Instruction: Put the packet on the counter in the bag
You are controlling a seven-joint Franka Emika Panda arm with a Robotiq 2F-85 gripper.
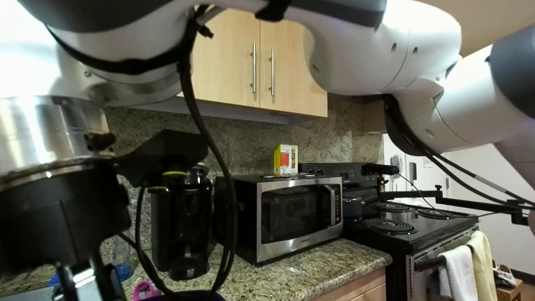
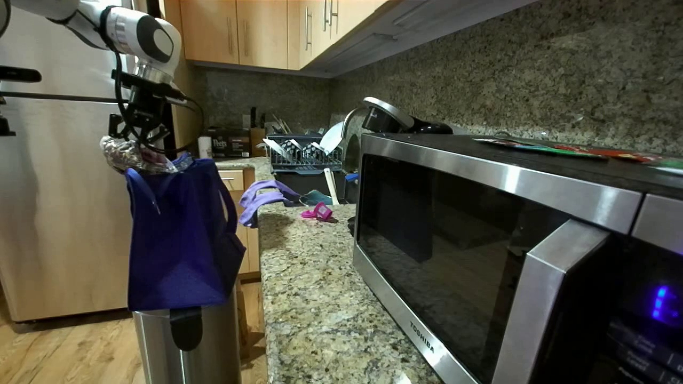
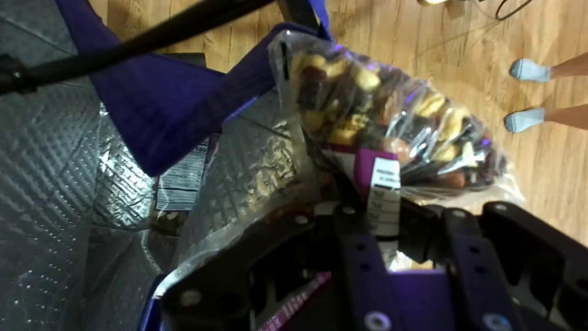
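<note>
The packet (image 3: 390, 110) is a clear plastic pack of mixed nuts with a purple and white label. My gripper (image 3: 381, 197) is shut on it in the wrist view, its fingers pinching the pack near its labelled end. In an exterior view the gripper (image 2: 141, 130) holds the packet (image 2: 130, 153) at the rim of the blue-purple bag (image 2: 181, 240), partly over the opening. In the wrist view the bag (image 3: 161, 101) shows its silver lining, with another labelled pack (image 3: 181, 179) inside. In an exterior view the gripper (image 1: 85, 280) is cut off at the bottom. The granite counter (image 2: 304, 288) is beside the bag.
The bag stands on a steel bin (image 2: 219, 341). A microwave (image 2: 453, 256), black coffee maker (image 1: 184, 225), pink cup (image 2: 320, 212), purple cloth (image 2: 267, 193) and dish rack (image 2: 307, 160) are along the counter. A person's feet (image 3: 528, 92) show on the floor.
</note>
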